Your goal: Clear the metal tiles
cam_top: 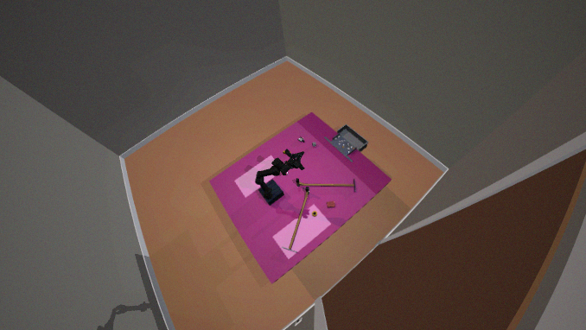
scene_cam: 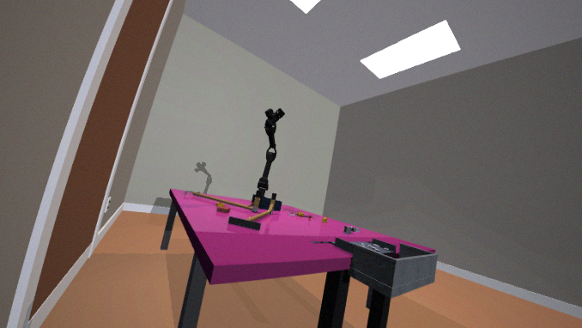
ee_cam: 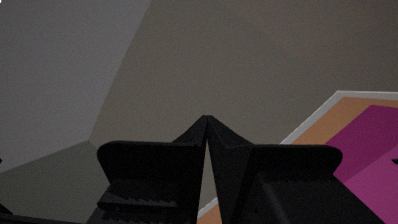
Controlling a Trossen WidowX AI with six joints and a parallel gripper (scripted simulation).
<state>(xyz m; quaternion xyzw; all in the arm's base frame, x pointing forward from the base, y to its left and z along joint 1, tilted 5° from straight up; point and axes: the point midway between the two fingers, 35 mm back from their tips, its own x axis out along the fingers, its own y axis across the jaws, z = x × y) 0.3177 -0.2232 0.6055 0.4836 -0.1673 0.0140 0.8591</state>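
My gripper [cam_top: 299,160] [scene_cam: 275,114] [ee_cam: 206,119] is shut and empty, raised high above the table. A long wooden-handled tool [cam_top: 328,185] [scene_cam: 262,216] with a wide dark blade lies on the table in front of the arm. A second wooden-handled tool [cam_top: 300,216] [scene_cam: 223,201] with a thin crossbar lies to its side. Several small metal tiles [cam_top: 344,145] lie on the steel plate [cam_top: 349,152] at the table's far edge. The catch box [cam_top: 364,144] [scene_cam: 373,271] adjoins the plate's far end; its floor is partly hidden.
A red block [cam_top: 330,204] [scene_cam: 223,210] and a yellow ring [cam_top: 314,213] lie near the tools. Small grey parts [cam_top: 314,144] [scene_cam: 348,229] lie on the table short of the plate. A yellow piece [cam_top: 284,152] [scene_cam: 324,220] lies near the arm. A thin grey strip [cam_top: 330,142] runs along the plate's near end.
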